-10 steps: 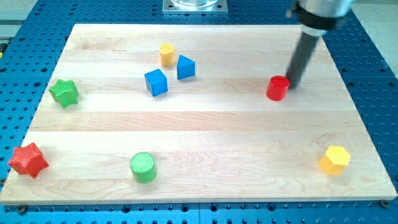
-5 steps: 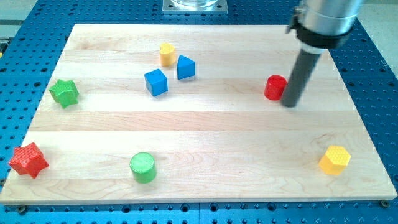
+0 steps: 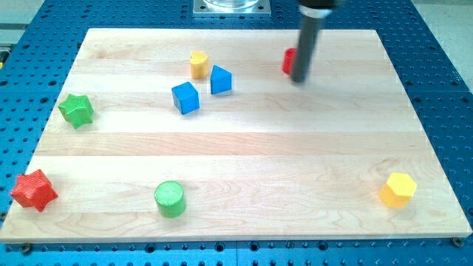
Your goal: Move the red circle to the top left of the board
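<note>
The red circle (image 3: 288, 61) sits near the board's top edge, right of centre, partly hidden behind my rod. My tip (image 3: 298, 80) touches the board just at the circle's lower right side. The wooden board (image 3: 236, 170) fills most of the view. Its top left corner lies far to the left of the circle.
A yellow cylinder (image 3: 198, 64), a blue block (image 3: 220, 80) and a blue cube (image 3: 185, 97) cluster left of the circle. A green star (image 3: 76, 109) and a red star (image 3: 33, 190) sit at the left. A green cylinder (image 3: 170, 199) is at the bottom, a yellow hexagon (image 3: 398, 190) at the bottom right.
My tip went round the red circle's lower right side, then swept up and left. The circle slid from the right-middle to near the top edge.
</note>
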Available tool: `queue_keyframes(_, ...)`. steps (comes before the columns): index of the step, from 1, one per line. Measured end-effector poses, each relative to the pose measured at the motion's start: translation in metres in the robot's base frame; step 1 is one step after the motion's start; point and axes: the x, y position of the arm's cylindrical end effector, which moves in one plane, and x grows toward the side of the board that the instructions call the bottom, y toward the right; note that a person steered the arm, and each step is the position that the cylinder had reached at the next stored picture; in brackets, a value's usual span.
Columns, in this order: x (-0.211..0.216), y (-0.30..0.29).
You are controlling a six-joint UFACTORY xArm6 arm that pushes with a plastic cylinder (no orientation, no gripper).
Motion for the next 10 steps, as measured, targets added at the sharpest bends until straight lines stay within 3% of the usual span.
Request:
queue_keyframes(2,-0.026,0.043)
queue_keyframes(3,-0.052,-0.028)
queue_keyframes(4,-0.063,-0.062)
queue_keyframes(5,-0.085,-0.048)
queue_keyframes(6,-0.085,-0.125)
queue_keyframes(8,-0.037,-0.163)
queue_keyframes(9,-0.024,-0.227)
queue_keyframes(10,-0.033,-0.246)
